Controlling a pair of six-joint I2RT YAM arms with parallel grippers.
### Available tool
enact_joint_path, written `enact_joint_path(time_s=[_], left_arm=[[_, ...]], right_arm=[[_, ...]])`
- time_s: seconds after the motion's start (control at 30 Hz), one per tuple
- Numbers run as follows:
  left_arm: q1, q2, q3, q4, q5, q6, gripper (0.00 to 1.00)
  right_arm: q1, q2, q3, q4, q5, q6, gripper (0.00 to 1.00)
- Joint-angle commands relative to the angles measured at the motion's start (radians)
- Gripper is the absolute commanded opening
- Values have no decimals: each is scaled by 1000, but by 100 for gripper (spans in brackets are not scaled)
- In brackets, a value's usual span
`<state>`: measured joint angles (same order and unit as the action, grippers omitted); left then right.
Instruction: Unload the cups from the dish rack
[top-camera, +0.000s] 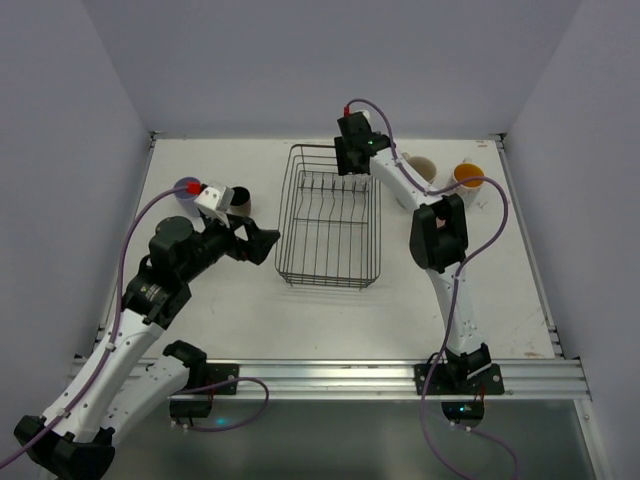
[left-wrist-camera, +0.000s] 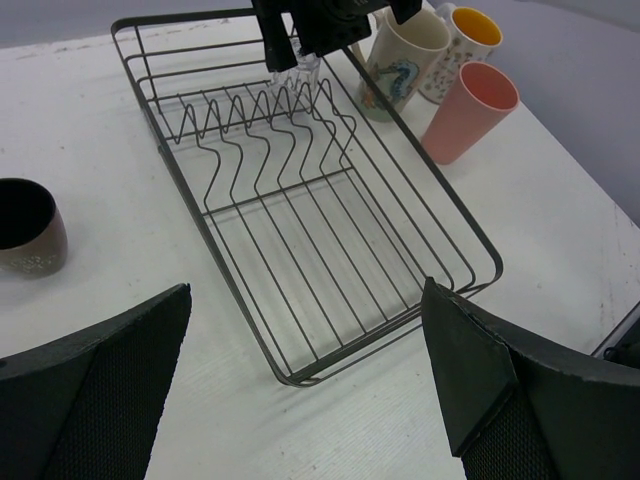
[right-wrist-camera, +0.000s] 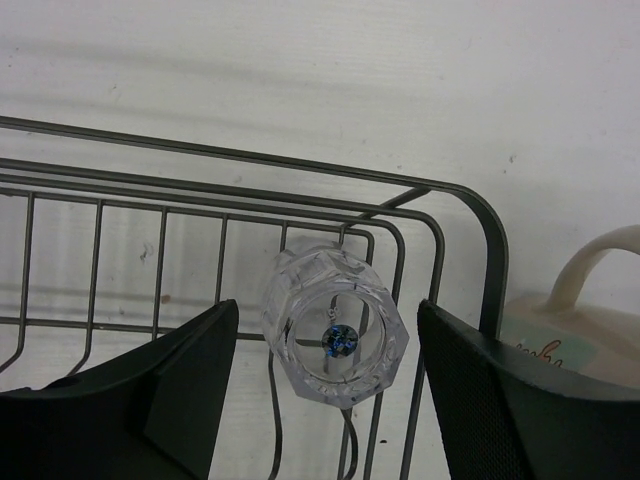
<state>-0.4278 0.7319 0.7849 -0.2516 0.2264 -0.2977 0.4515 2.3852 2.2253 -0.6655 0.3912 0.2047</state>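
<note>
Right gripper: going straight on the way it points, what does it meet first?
Most likely the glass in the rack corner, centred between the right gripper and its open fingers. How far off it is remains unclear.

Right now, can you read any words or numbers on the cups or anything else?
Cream mug: a bit of dark curly writing, cut off by the right gripper's finger and too blurred to read.
Blue print on that mug: a picture, not words.
Nothing else shows any words, numbers or signs.
</note>
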Motion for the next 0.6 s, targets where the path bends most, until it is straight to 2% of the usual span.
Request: enact_joint_path(time_s=[0.0,0.17,0.27,0.3,0.33,0.4,0.43,0.57], left_arm=[[-5,-5,-7,6,-16,20,100],[-2,0,-7,5,-27,19,100],[0,6,-9,6,-32,19,100],[0,6,-10,6,-32,16,100],[0,11,-10,9,-32,14,100],[0,17,-9,11,-30,6,100],[0,24,-7,15,-19,2,100],[0,44,-3,37,17,-35,100]], right_arm=[[-11,17,50,-11,-31,-19,74],[-14,28,63,7,-66,-30,66],[-14,16,50,36,-78,-22,54],[-13,5,21,52,-80,-21,48],[-13,-29,-2,97,-80,-19,38],[-11,-72,-65,171,-81,-18,31],[-10,-117,-87,196,-80,-16,23],[-5,-248,-223,334,-104,-11,19]])
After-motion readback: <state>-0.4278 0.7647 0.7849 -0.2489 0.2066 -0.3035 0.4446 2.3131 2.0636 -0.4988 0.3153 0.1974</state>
